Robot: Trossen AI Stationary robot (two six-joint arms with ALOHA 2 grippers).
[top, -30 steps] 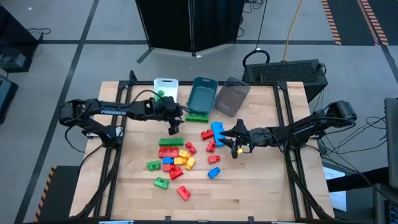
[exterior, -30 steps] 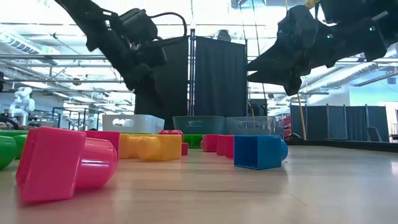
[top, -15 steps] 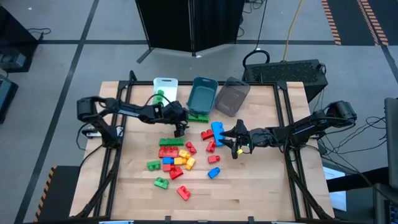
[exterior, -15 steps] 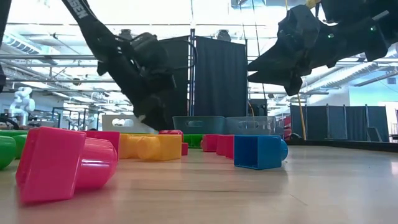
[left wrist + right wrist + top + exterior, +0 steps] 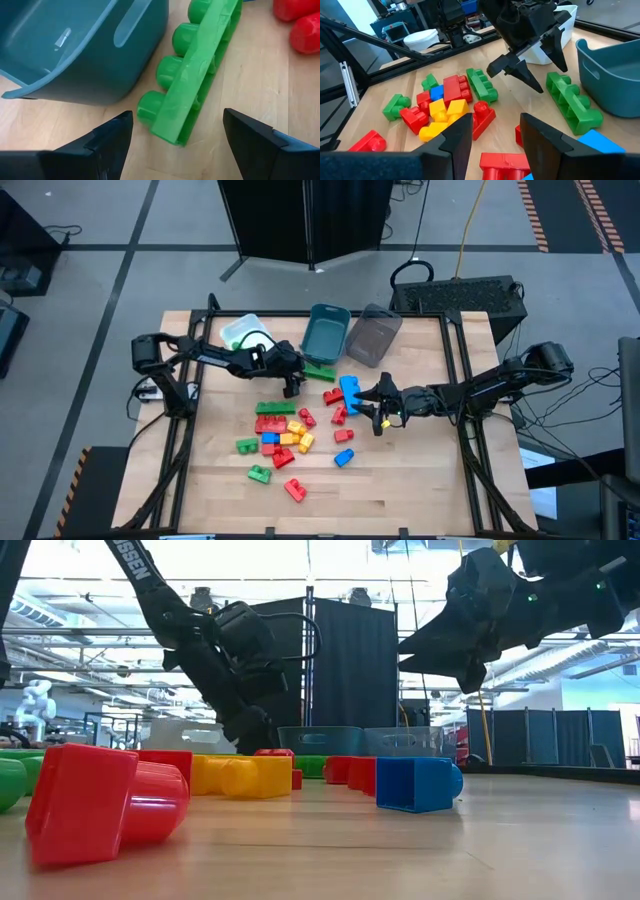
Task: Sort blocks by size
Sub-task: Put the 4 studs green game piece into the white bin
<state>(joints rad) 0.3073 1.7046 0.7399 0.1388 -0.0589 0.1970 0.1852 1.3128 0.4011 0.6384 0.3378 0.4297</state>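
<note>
The wooden surface (image 5: pixel 400 480) carries everything, set on a grey floor with a dark curtained frame behind it; only the low view looks into the room beyond, a bright hall with ceiling rails and dark partitions.

Three bins stand at the far edge: the white bin (image 5: pixel 240 332), tipped askew, the teal bin (image 5: pixel 325 330) and the grey bin (image 5: pixel 374 336). Only my left wrist view shows the teal bin's wall and handle slot up close, with the long green brick (image 5: pixel 197 75) lying just beside it on its side, four studs toward the bin.

My left hand (image 5: pixel 291 383) hangs low over that green brick's end, fingers spread wide on either side of it, gripping nothing. My right hand (image 5: pixel 376 420) hovers near the middle, next to a blue brick (image 5: pixel 350 388); its fingers stand partly apart, and I cannot tell whether they pinch anything.

The blocks (image 5: pixel 285 430) lie in a loose cluster in the middle of the surface. From above I cannot count every colour surely; red ones are most numerous, with several yellow, green and blue. The low view alone shows a big red brick (image 5: pixel 100 800) nearest the camera.
</note>
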